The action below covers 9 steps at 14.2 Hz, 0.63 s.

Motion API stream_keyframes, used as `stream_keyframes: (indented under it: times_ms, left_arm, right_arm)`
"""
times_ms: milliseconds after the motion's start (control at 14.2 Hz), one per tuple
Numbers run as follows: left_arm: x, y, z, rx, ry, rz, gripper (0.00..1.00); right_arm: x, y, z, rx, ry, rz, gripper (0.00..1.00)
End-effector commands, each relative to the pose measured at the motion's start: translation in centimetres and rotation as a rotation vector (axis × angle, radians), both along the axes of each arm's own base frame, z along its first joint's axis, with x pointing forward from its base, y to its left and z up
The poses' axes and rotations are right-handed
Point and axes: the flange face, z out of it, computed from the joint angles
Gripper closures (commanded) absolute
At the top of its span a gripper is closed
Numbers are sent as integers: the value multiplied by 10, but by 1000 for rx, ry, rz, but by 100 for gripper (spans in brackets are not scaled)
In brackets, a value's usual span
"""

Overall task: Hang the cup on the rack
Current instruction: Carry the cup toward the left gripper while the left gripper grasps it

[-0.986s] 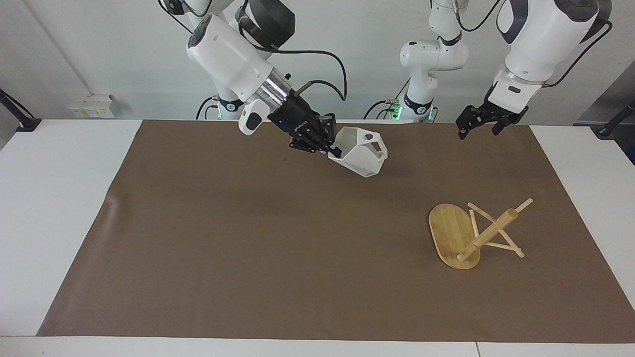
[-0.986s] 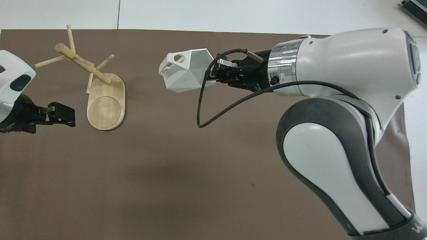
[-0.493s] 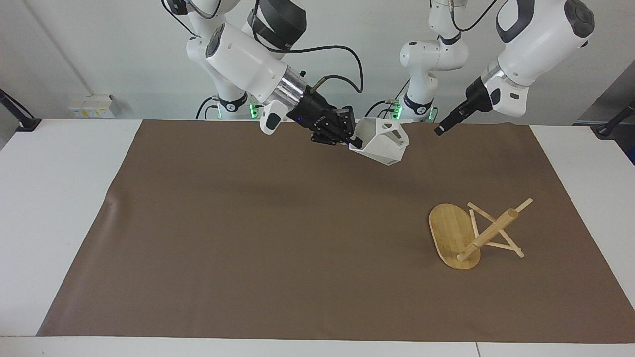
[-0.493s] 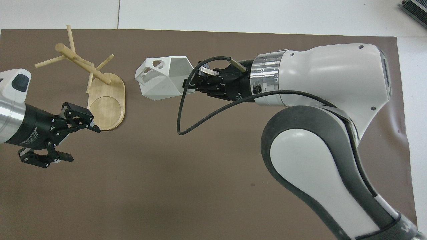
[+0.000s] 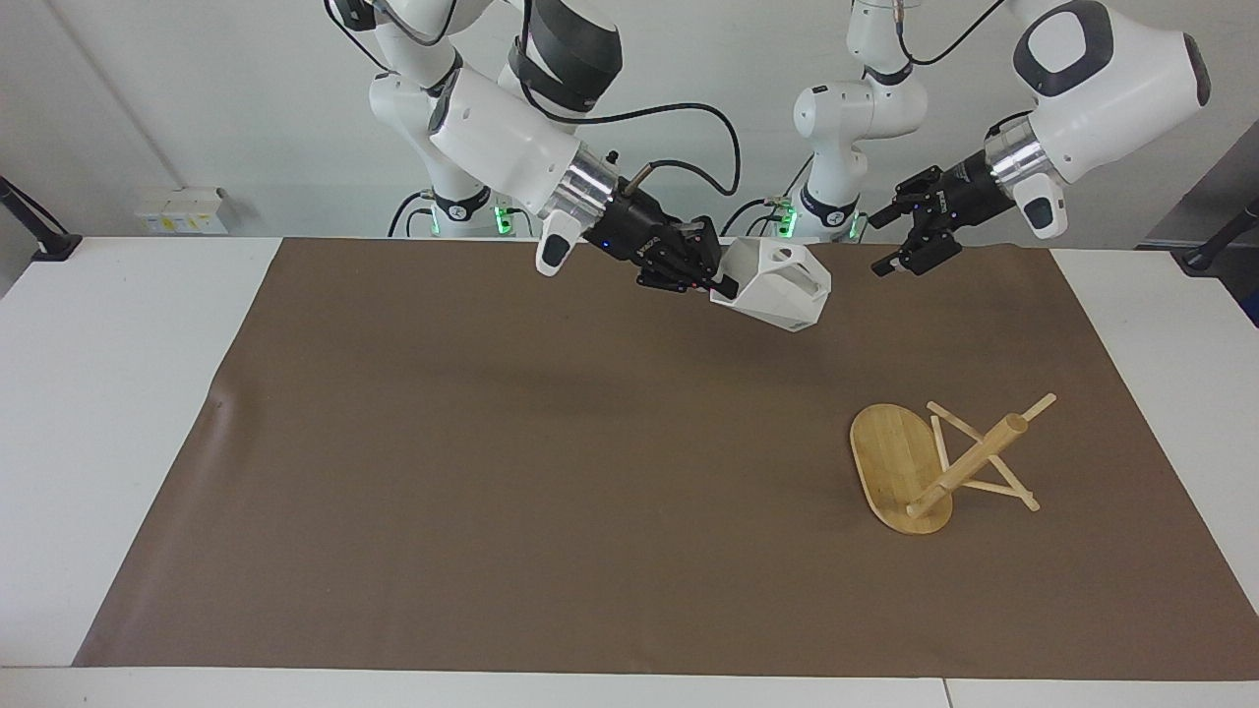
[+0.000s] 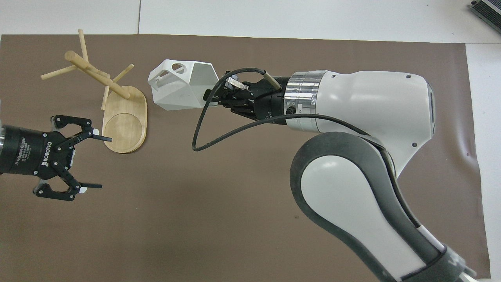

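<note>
The white faceted cup (image 5: 779,286) hangs tilted in the air, held at its rim by my right gripper (image 5: 723,280), which is shut on it over the mat's half farther from the robots. In the overhead view the cup (image 6: 178,87) and the right gripper (image 6: 209,98) sit close beside the rack. The bamboo rack (image 5: 893,464) stands upright on the mat toward the left arm's end, its base flat and its post (image 5: 969,462) standing up. It also shows in the overhead view (image 6: 124,121). My left gripper (image 5: 885,244) is open and empty in the air, and in the overhead view (image 6: 103,162) it is beside the rack's base.
A brown mat (image 5: 511,472) covers most of the white table (image 5: 108,393). A grey box corner (image 6: 487,9) shows at the table's edge farthest from the robots, toward the right arm's end.
My right gripper has carried the cup toward the left arm's end, closer to the rack. My left gripper has turned its wrist and swung in beside the rack's base, fingers spread.
</note>
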Motion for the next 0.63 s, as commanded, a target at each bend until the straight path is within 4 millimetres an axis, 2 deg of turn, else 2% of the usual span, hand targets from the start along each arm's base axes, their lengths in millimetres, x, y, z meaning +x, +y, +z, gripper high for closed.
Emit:
stream_keyframes:
  times_ms: [0, 141, 282, 564]
  left_arm:
    - [9, 2, -13, -100, 40, 123, 0]
    - [24, 17, -18, -183, 57, 189, 0]
    - [40, 19, -33, -211, 91, 195, 0]
    - [55, 16, -39, -347, 115, 245, 0]
  right_arm:
    - [-4, 4, -1, 17, -41, 10, 100]
    - [-6, 6, -9, -4, -76, 45, 100]
    - [-7, 8, -10, -10, -96, 65, 100]
    - [-8, 11, -19, -33, -150, 128, 100]
